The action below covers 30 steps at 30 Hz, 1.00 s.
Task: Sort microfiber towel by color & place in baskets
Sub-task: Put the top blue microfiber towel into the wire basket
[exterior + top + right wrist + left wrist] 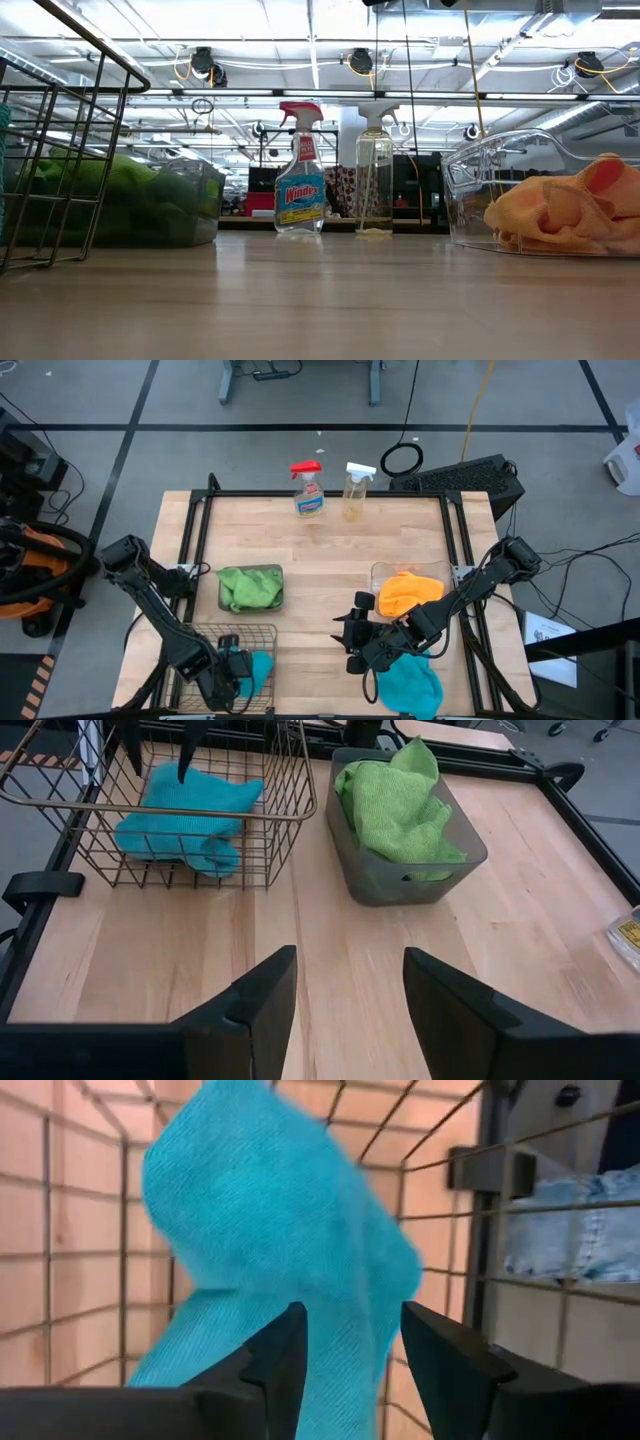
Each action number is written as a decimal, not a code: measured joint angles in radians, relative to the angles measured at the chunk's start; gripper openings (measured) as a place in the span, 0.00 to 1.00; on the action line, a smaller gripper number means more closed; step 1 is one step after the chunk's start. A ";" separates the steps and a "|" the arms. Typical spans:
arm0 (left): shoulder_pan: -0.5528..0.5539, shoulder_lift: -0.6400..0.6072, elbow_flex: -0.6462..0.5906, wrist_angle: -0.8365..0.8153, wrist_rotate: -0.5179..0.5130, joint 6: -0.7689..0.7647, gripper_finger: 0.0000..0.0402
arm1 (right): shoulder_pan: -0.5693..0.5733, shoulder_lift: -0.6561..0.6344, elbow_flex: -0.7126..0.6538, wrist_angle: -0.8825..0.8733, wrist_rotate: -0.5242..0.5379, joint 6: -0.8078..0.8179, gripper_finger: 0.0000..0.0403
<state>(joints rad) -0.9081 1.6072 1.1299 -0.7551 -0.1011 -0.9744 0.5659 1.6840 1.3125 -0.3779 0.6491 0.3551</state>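
My left claw [345, 1355] apart over wire basket [205, 640], teal towel [270, 1230] lying in it below fingers; may snag fingertip, drape over rim. Right claw [345, 995] apart, second teal towel [412, 685] on desk beneath.

You see only part of the second teal towel [412, 688]: the bottom edge of the high view cuts it at six o'clock. In the low view the wire basket [60, 150] runs off at nine o'clock, and the clear tub [520, 185] with its orange towel [575, 210] runs off at three o'clock.
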 joint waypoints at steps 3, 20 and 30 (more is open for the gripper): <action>0.000 0.000 -0.001 0.038 -0.039 0.053 0.39 | 0.000 0.000 0.000 0.000 0.000 0.000 0.44; 0.047 0.054 -0.084 0.139 -0.117 0.126 0.04 | 0.134 -0.001 0.000 -0.167 -0.029 0.160 0.44; 0.050 -0.062 -0.037 -0.015 -0.088 0.119 0.03 | 0.285 -0.001 0.000 -0.365 -0.129 0.557 0.44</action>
<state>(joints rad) -0.8579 1.5453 1.0933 -0.7697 -0.1889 -0.8551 0.8510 1.6833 1.3128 -0.7430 0.5200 0.9123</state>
